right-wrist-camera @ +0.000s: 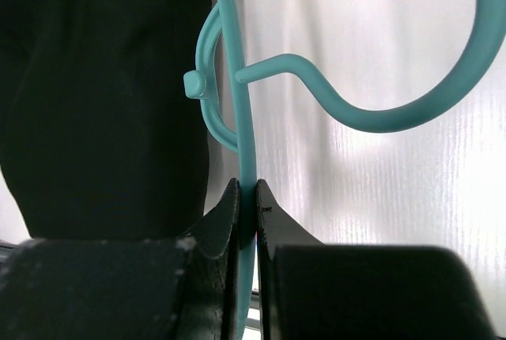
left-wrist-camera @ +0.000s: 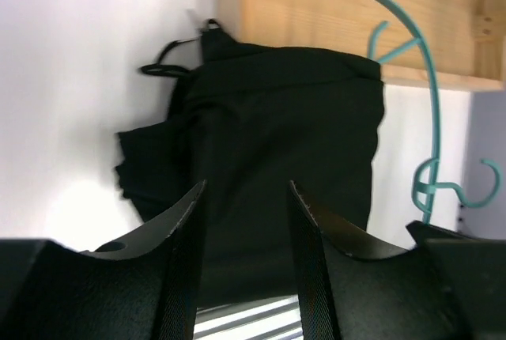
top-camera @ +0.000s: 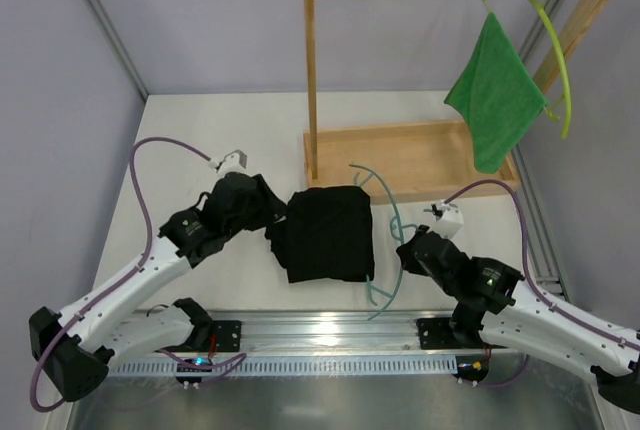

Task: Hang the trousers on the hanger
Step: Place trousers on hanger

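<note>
Trousers (top-camera: 325, 233) lie folded in a black heap on the table (top-camera: 200, 130), just in front of the wooden rack (top-camera: 400, 155), before the left part of its base. Left of the rack's post and nearer the arms, the left end effector (left-wrist-camera: 247, 190) sits at the heap's left edge, its fingers apart with nothing between them. In front of the base's middle, the hanger (right-wrist-camera: 379, 121) lies along the fabric's right edge, partly hidden by it. The right end effector (right-wrist-camera: 247, 190), in front of the base's right half, is clamped on the hanger's thin bar. From the rack's top rail, at its right end, hang a green cloth (top-camera: 495, 100) and a yellow-green hanger (top-camera: 560, 60).
</note>
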`<move>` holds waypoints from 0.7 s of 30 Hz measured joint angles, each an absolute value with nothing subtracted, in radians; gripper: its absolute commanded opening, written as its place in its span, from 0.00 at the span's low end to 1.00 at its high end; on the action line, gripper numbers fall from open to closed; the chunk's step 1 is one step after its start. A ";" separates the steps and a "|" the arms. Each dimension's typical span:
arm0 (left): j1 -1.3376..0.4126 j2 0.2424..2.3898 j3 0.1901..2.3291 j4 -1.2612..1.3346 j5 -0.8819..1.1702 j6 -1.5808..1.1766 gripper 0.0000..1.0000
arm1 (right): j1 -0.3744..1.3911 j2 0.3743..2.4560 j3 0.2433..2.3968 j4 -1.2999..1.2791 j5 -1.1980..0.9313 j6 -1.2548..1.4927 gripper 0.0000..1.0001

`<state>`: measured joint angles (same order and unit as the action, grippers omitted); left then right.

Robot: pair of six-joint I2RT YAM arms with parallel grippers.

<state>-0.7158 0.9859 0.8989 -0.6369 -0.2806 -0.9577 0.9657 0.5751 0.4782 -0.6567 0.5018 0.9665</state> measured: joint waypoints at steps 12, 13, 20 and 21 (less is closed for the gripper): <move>-0.716 1.380 0.670 -0.077 0.049 -0.960 0.40 | 0.966 0.580 0.657 -0.741 0.532 0.835 0.04; -0.715 1.390 0.669 -0.050 0.061 -0.964 0.40 | 0.966 0.580 0.665 -0.741 0.532 0.823 0.04; -0.719 1.410 0.668 0.056 0.106 -0.986 0.41 | 0.965 0.579 0.754 -0.743 0.533 0.752 0.04; -0.719 1.415 0.672 0.054 0.107 -0.986 0.41 | 0.965 0.588 0.769 -0.746 0.533 0.743 0.04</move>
